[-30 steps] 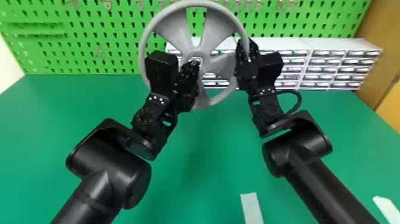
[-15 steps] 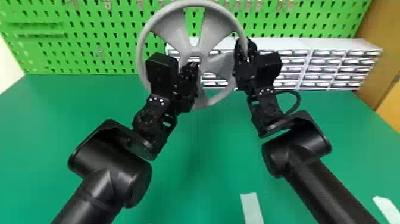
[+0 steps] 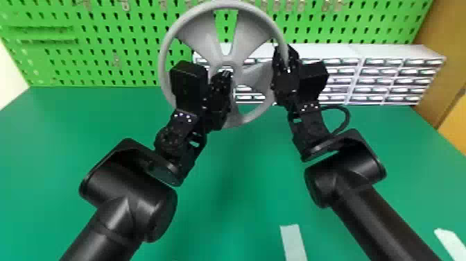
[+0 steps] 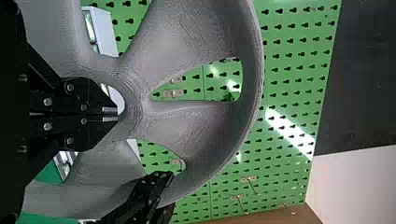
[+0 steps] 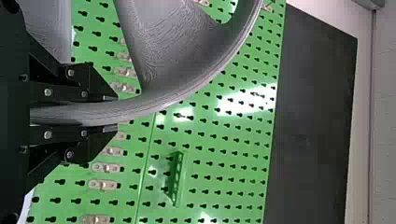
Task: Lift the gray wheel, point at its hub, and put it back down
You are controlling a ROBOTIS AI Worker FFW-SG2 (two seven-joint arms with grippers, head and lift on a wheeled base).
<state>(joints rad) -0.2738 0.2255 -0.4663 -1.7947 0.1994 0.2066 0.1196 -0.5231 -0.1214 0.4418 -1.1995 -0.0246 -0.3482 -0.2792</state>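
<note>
Round gray spoked wheel [image 3: 196,40], held upright
Black right pincer [image 3: 285,58] pinches its rim [image 5: 154,101]; black left pincer [image 3: 226,73], pressed together, points at its hub [image 4: 134,106].

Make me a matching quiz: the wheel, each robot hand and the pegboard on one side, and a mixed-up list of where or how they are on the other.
1. Gray wheel
2. Left hand
3. Right hand
4. Pegboard

A. Fingers closed on the rim
B. Green, standing behind the table
C. Fingertips together at the hub
D. Held up off the table

Pairs: 1-D, 2-C, 3-A, 4-B
</note>
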